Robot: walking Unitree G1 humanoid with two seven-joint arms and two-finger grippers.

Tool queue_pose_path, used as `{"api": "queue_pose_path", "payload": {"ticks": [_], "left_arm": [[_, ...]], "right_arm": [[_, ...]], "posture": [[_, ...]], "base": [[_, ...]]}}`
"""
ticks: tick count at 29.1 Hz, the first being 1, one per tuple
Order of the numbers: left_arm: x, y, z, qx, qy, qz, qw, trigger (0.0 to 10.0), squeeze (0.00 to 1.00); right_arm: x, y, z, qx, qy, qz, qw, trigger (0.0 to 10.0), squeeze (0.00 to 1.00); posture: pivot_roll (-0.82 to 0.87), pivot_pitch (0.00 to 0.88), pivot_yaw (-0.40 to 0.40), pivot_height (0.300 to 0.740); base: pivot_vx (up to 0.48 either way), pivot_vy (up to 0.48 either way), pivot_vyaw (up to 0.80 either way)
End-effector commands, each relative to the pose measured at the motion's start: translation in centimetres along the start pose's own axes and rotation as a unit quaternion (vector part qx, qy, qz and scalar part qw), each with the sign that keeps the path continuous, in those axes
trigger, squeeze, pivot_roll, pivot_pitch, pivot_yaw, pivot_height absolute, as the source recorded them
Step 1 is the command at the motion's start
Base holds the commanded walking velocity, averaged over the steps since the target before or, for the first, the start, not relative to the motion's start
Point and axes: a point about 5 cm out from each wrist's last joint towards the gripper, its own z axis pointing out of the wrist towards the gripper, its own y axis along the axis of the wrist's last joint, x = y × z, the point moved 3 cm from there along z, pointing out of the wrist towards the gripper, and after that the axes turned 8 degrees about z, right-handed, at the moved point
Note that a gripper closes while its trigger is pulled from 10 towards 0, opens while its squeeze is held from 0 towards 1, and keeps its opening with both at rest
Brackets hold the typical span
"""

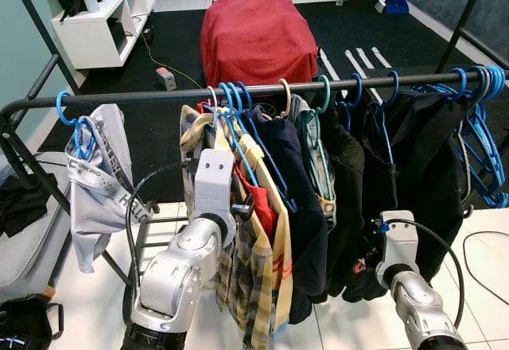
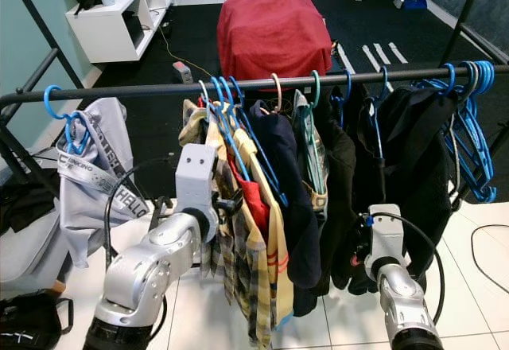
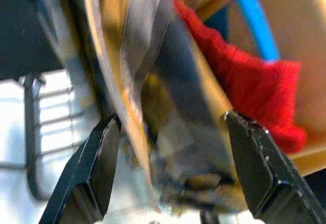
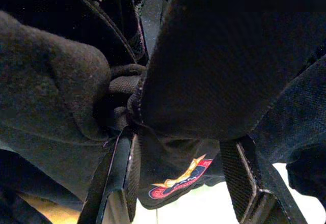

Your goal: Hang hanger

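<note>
Blue hanger on the rail, just above your left gripper.
Its spread jaws straddle the plaid shirt; your right gripper gapes on black jackets. Garments crowd both.

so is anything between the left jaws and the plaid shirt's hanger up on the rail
Nothing separate, as far as the pictures show. The left gripper is open around the plaid shirt fabric, well below the black rail. The shirt's own cloth lies between the jaws and its blue hanger.
</note>
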Motion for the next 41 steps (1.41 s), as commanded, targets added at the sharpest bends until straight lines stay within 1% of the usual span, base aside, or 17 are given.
{"api": "queue_pose_path", "payload": {"ticks": [1, 8, 9, 11, 13, 16, 24, 29, 32, 34, 38, 41], "left_arm": [[-0.2, -0.8, 0.2, 0.025, 0.008, 0.012, 1.000, 10.0, 0.00], [-0.5, -0.9, 0.3, 0.031, 0.010, 0.021, 0.999, 10.0, 0.00], [-1.1, -0.7, 0.3, 0.028, -0.002, 0.014, 1.000, 10.0, 0.00], [-1.1, -0.7, 0.3, 0.028, -0.002, 0.014, 1.000, 10.0, 0.00], [-2.3, 0.2, 0.1, 0.015, -0.032, -0.007, 0.999, 10.0, 0.00], [-2.7, 0.5, 0.0, 0.010, -0.047, -0.019, 0.999, 10.0, 0.00], [-2.7, 0.6, -0.1, 0.014, -0.048, -0.022, 0.999, 10.0, 0.00], [-2.4, -0.3, 0.2, 0.035, -0.027, -0.001, 0.999, 10.0, 0.00], [-2.4, -0.4, 0.2, 0.037, -0.022, 0.003, 0.999, 10.0, 0.00], [-2.5, -0.7, 0.6, 0.040, -0.019, 0.018, 0.999, 10.0, 0.00], [-2.8, -0.8, 0.8, 0.043, -0.020, 0.023, 0.999, 10.0, 0.00], [-3.1, -1.0, 1.1, 0.046, -0.017, 0.034, 0.998, 10.0, 0.00]], "right_arm": [[0.1, -0.6, -0.2, 0.008, -0.003, 0.006, 1.000, 10.0, 0.00], [0.0, -0.6, -0.3, 0.008, -0.004, 0.007, 1.000, 10.0, 0.00], [0.0, -0.6, -0.3, 0.008, -0.005, 0.007, 1.000, 10.0, 0.00], [0.0, -0.6, -0.3, 0.008, -0.005, 0.007, 1.000, 10.0, 0.00], [0.0, -0.7, -0.3, 0.008, -0.006, 0.008, 1.000, 10.0, 0.00], [0.0, -0.7, -0.3, 0.009, -0.007, 0.008, 1.000, 10.0, 0.00], [-0.1, -0.8, -0.3, 0.009, -0.008, 0.008, 1.000, 10.0, 0.00], [0.0, -0.7, -0.3, 0.008, -0.008, 0.008, 1.000, 10.0, 0.00], [0.0, -0.7, -0.3, 0.008, -0.008, 0.008, 1.000, 10.0, 0.00], [-0.2, -0.6, -0.3, 0.007, -0.009, 0.007, 1.000, 10.0, 0.00], [-0.2, -0.6, -0.3, 0.007, -0.010, 0.007, 1.000, 10.0, 0.00], [-0.2, -0.5, -0.3, 0.005, -0.010, 0.007, 1.000, 10.0, 0.00]], "posture": [[-0.12, 0.147, 0.066, 0.740], [-0.12, 0.148, 0.067, 0.740], [-0.12, 0.149, 0.068, 0.740], [-0.12, 0.149, 0.068, 0.740], [-0.12, 0.150, 0.070, 0.740], [-0.12, 0.150, 0.072, 0.740], [-0.12, 0.150, 0.070, 0.740], [-0.11, 0.150, 0.069, 0.740], [-0.11, 0.150, 0.069, 0.740], [-0.12, 0.147, 0.069, 0.740], [-0.12, 0.147, 0.069, 0.740], [-0.13, 0.144, 0.074, 0.740]], "base": [[0.000, 0.000, 0.00], [0.000, 0.000, 0.00], [0.000, 0.000, 0.00], [0.000, 0.000, 0.00], [0.000, 0.000, 0.00], [0.000, 0.000, 0.00], [0.000, 0.000, 0.00], [0.000, 0.000, 0.00], [0.000, 0.000, 0.00], [0.000, 0.000, 0.00], [0.000, 0.000, 0.00], [0.000, 0.000, 0.00]]}}
